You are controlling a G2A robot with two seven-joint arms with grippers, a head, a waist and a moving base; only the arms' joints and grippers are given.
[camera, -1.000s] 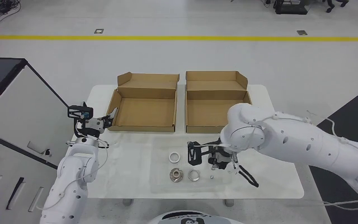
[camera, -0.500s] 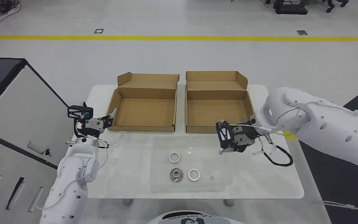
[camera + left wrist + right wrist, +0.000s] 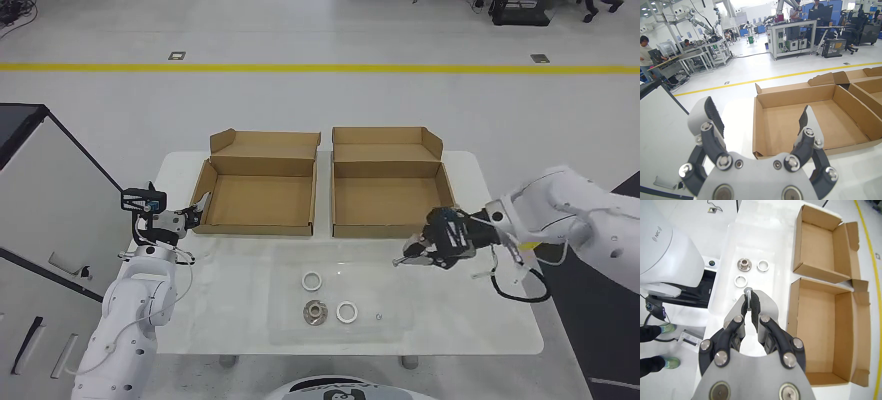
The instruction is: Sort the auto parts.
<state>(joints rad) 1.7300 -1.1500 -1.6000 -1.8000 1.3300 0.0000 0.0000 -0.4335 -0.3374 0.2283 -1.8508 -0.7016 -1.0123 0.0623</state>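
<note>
Bolt is pinched in my right end effector, with the shank lying along the pads and the hex head poking out past the tips. It's hanging over the bench, just on the near side of the right box, close to its near wall.

Worries from here: the grip is only on threads, so I reckon a fast swing could let it twist or slide out, and then it rolls off somewhere. The head sticks out too, so coming in low could clip that near wall. Nothing I can see tells me which box bolts belong in, and a wrong pick spoils the sort.

The far ring, near ring and flanged hub sit in the clear tray on the bench to the left, apart from me. My left end effector is wide open and holding nothing, by the near-left corner of the left box.
</note>
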